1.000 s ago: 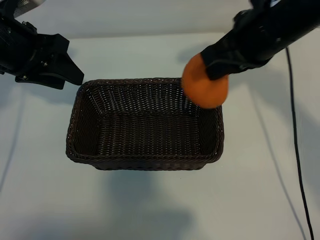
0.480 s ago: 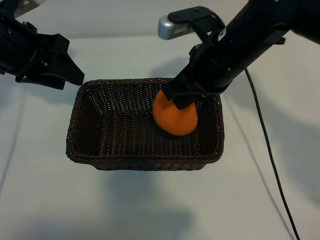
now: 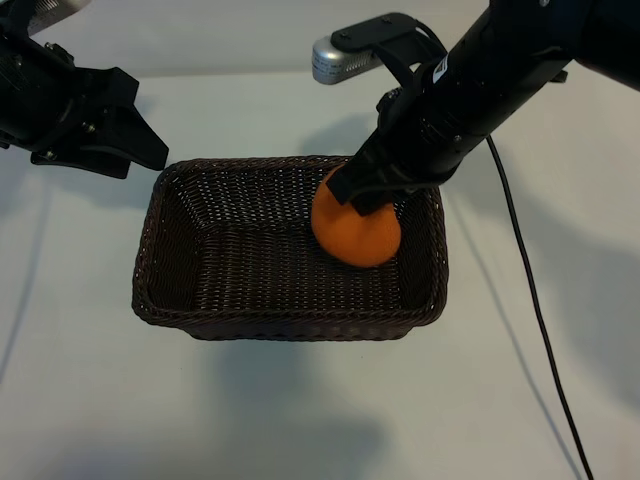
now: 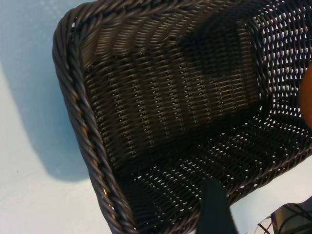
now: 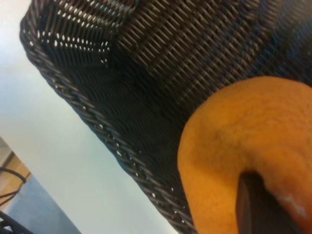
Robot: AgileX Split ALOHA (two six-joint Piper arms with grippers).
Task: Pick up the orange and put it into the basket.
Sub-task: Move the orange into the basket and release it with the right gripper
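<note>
The orange (image 3: 358, 236) hangs inside the right half of the dark woven basket (image 3: 290, 326), close to the far right corner. My right gripper (image 3: 372, 192) comes down on it from above and is shut on it. The right wrist view shows the orange (image 5: 243, 141) filling the near field, with one dark finger (image 5: 253, 204) pressed into it and the basket wall (image 5: 97, 122) behind. Whether the fruit touches the basket floor I cannot tell. My left gripper (image 3: 140, 120) stands open and empty beyond the basket's far left corner. In the left wrist view its finger (image 4: 214, 207) points at the basket (image 4: 92, 146).
The basket sits mid-table on a white surface. A black cable (image 3: 530, 300) trails across the table to the right of the basket. The right arm's silver wrist camera (image 3: 340, 58) juts out above the far rim.
My right gripper has carried the orange from above the basket's far right rim leftward and down into the basket, then barely shifted. The left arm has stayed still.
</note>
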